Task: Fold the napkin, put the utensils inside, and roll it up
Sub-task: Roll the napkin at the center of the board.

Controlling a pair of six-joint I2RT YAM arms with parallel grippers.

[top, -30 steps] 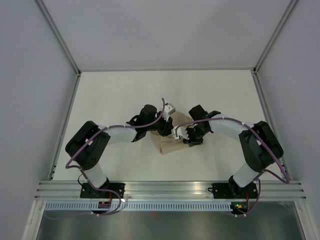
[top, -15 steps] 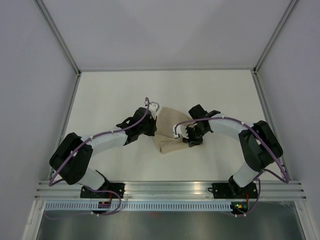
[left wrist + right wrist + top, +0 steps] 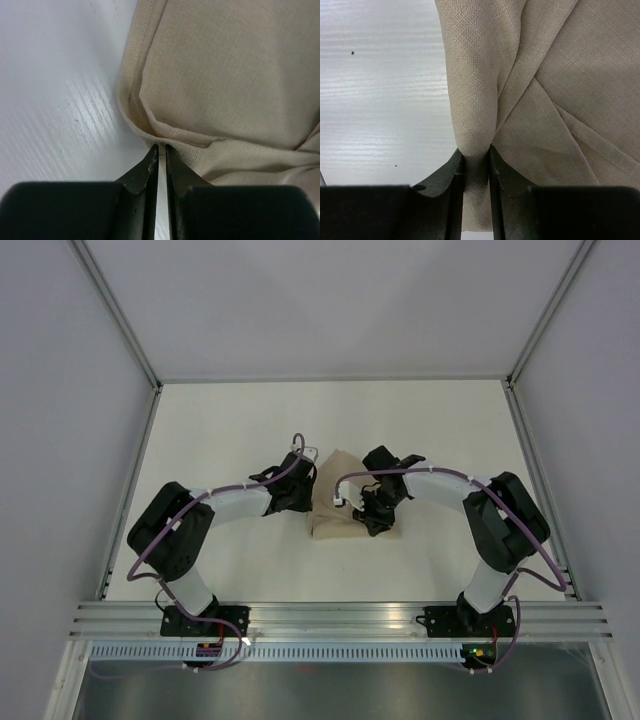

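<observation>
The beige napkin (image 3: 332, 512) lies bunched and folded on the white table between my two grippers. My left gripper (image 3: 303, 496) is at its left edge. In the left wrist view its jaws (image 3: 160, 146) are almost shut, with their tips nipping the hem of the napkin (image 3: 230, 70). My right gripper (image 3: 371, 512) is at the napkin's right side. In the right wrist view it (image 3: 476, 152) is shut on a thick fold of the napkin (image 3: 472, 75), which runs down between the fingers. The fork is hidden or out of view.
The white table (image 3: 220, 430) is ringed by grey walls, with a metal rail (image 3: 330, 615) along the near edge. Purple cables loop over both arms.
My left gripper lifted off to the left, then came back down onto the napkin's left edge. My right gripper has drawn its fold leftward, and the napkin is more bunched.
</observation>
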